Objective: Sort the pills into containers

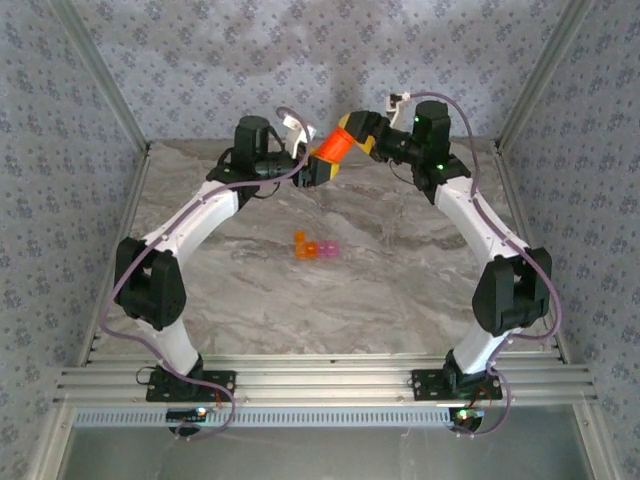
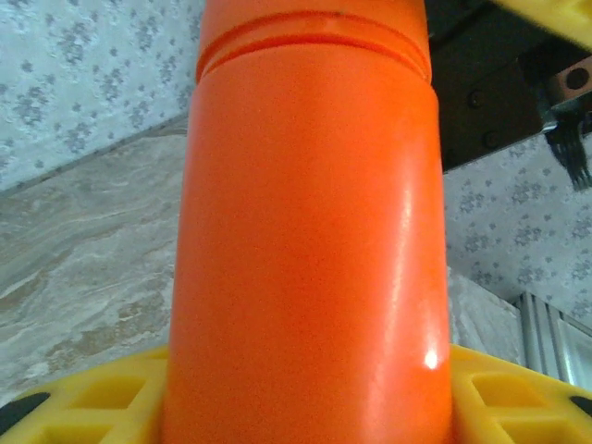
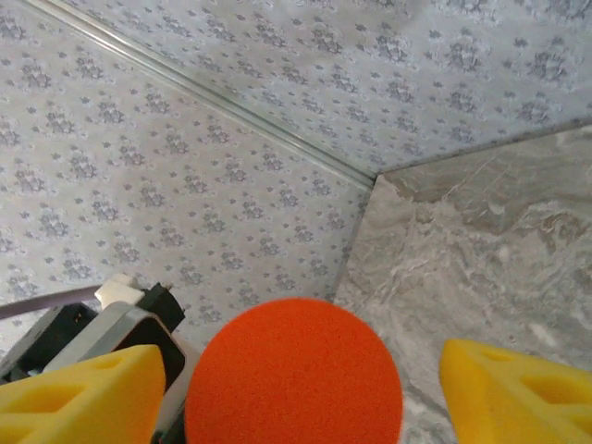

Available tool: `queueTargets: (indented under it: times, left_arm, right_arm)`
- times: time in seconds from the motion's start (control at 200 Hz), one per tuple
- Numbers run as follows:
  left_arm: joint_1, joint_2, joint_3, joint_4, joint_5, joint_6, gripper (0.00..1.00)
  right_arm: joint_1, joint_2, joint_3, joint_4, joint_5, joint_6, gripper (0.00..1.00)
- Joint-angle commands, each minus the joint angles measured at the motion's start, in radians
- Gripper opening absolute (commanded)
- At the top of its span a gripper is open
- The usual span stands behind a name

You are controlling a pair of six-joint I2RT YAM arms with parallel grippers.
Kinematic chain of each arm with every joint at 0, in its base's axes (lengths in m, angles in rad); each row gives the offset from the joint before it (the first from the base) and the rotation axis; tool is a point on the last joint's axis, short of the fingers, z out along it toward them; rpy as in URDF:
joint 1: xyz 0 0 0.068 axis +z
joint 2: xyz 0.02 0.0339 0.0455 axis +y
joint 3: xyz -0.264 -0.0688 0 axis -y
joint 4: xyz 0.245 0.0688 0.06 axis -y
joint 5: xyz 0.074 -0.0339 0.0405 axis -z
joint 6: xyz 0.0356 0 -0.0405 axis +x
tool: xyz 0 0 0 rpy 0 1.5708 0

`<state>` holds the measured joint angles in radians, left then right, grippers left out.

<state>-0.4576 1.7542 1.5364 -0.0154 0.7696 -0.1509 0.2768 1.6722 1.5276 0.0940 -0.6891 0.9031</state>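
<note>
- Found a flat table (image 1: 400,290) with a matte, grey-veined marble look, and walls (image 1: 300,60) papered in a small floral print.
- Found a tall orange bottle (image 2: 305,231), a smooth, glossy plastic cylinder with a groove ringing it below the cap. Hung lifted off the table at twelve o'clock from the containers, well apart from them.
- Saw the left gripper (image 2: 305,407) clamped on the bottle's body, with moulded yellow fingers (image 2: 92,402) pressed against both sides.
- Saw the right gripper (image 3: 298,398) spread around the round, matte orange cap (image 3: 294,370), with bare marble showing in the gap at three o'clock of the cap. Not gripping; judged it poised to close and twist.
- Found the containers (image 1: 315,247) near the table's middle: several tiny joined translucent cubes, orange at nine o'clock and pink at three o'clock, touched by neither gripper.
- Could not make out any pills; too small to tell whether any cube held one.
- Judged the task barely begun: cap on the bottle, with opening, tipping out and sorting all left to do.
</note>
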Motion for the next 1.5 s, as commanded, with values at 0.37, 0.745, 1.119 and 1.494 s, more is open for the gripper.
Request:
queueTargets:
  times: [0.37,0.745,1.119,1.494]
  left_arm:
    - [-0.062,-0.036,0.069,-0.175,-0.209,0.25,0.0]
    - [-0.068,-0.035,0.068,-0.175,-0.225,0.258,0.0]
    - [-0.068,-0.03,0.075,-0.169,-0.225,0.258,0.0]
    - [-0.069,-0.03,0.076,-0.161,-0.217,0.252,0.0]
  right_arm:
    - [0.04,-0.027,0.171,-0.435,0.302,0.083,0.86]
    - [0.08,0.026,0.204,-0.501,0.318,0.084,0.86]
    - [0.067,0.042,0.181,-0.467,0.266,0.107,0.79]
    - [0.063,0.055,0.18,-0.431,0.226,0.125,0.5]
